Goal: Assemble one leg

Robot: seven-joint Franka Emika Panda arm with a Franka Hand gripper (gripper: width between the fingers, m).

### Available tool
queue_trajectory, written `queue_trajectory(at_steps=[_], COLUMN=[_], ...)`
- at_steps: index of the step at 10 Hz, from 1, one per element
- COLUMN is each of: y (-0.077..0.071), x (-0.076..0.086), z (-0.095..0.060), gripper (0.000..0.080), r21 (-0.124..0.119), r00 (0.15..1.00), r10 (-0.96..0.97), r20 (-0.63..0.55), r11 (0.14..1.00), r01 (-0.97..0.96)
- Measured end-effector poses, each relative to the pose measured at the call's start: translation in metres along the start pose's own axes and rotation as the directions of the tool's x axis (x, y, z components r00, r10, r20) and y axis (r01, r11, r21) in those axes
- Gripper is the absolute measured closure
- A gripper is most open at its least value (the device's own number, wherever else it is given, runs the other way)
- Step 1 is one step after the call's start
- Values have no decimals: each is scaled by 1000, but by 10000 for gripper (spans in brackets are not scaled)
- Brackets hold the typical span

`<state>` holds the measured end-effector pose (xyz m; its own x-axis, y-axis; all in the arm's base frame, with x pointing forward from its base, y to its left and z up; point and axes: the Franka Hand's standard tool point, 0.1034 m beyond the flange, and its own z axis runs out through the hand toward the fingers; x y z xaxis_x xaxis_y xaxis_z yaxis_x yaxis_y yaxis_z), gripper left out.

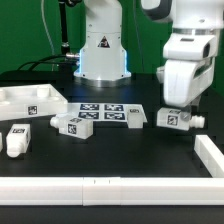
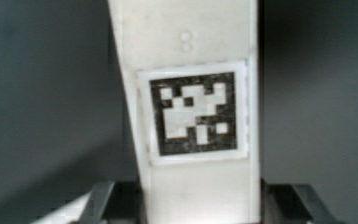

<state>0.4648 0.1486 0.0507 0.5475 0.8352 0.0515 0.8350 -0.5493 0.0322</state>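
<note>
My gripper (image 1: 176,110) stands at the exterior view's right, low over the black table. Its jaws are closed against the two sides of a white leg (image 1: 176,119) that carries a black-and-white tag. In the wrist view the leg (image 2: 194,90) runs lengthwise between the dark fingers (image 2: 115,203), tag facing the camera, and my gripper (image 2: 194,208) clasps its near end. I cannot tell whether the leg touches the table. The large flat white panel (image 1: 28,102) lies at the left.
Other loose legs lie on the table: one (image 1: 70,125) in the middle, one (image 1: 17,139) at the front left, one (image 1: 137,116) beside the marker board (image 1: 104,112). A white rail (image 1: 110,186) runs along the front and a white rail (image 1: 210,152) along the right.
</note>
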Motion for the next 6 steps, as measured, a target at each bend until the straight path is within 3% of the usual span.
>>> queue_trajectory(at_steps=[2, 6], y=[-26, -27], x=[-15, -20], z=[-7, -6], gripper=[515, 515], r21=[7, 8], r00=[997, 996], r10=[76, 88], r20=[7, 5], r11=[997, 996], r01=[-76, -88])
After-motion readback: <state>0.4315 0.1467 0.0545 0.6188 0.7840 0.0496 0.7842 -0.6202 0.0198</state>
